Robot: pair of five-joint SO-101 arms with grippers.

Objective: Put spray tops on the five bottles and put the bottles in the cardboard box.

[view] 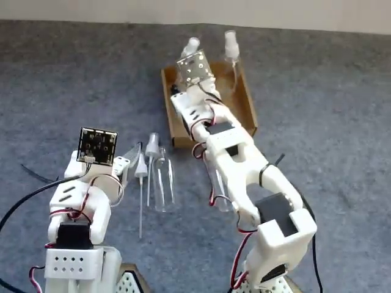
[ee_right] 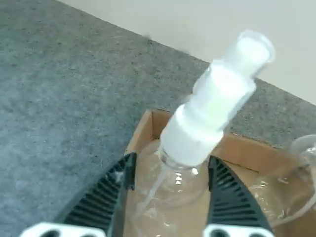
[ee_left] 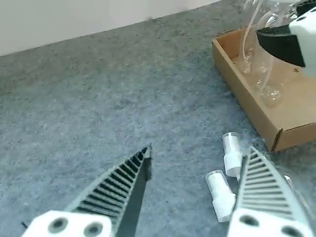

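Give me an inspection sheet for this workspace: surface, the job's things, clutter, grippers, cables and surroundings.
Surface: grey carpet.
Job's things: the cardboard box contains the held bottle and two other bottles, all upright with spray tops on. A loose bottle lies uncapped on the carpet, next to two loose spray tops.
Clutter: nothing seen.
Grippers: left gripper open, near the loose spray tops. Right gripper shut on the held bottle, over the box.
Cables: wires run along both arms. A black cable lies on the carpet.
Surroundings: pale wall beyond the carpet.
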